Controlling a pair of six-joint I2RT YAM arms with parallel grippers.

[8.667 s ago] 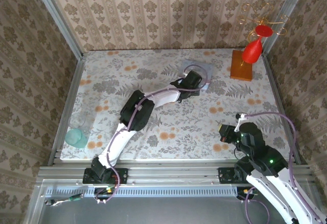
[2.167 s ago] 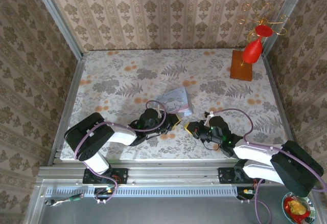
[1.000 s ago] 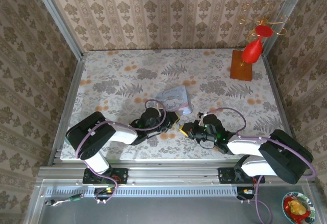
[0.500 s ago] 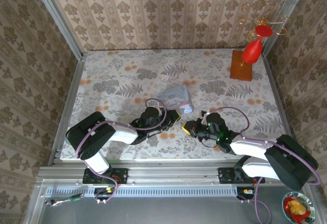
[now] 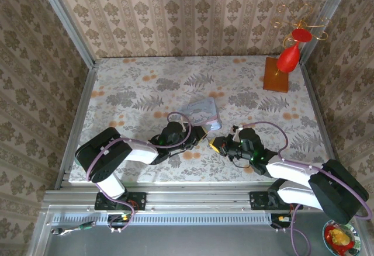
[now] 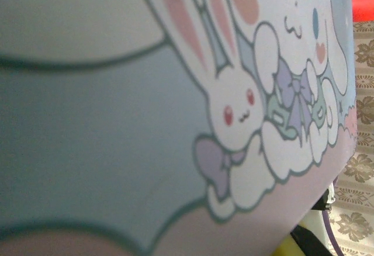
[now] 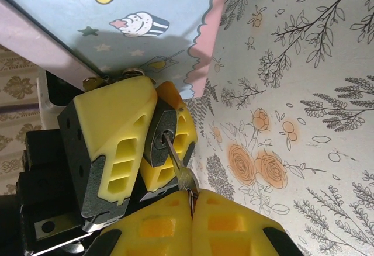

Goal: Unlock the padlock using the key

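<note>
So, your left gripper (image 5: 201, 134) is pinching the padlock (image 7: 154, 149) mid-scene, just beside the near edge of the tin (image 5: 201, 109) — and your right gripper (image 7: 191, 208) is squeezing the key (image 7: 179, 167), its tip sitting in the keyhole (image 7: 166, 133).

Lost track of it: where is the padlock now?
Right wrist view, left of centre: the padlock sits clamped in the left tool, beside the tin, with the key in it.
</note>
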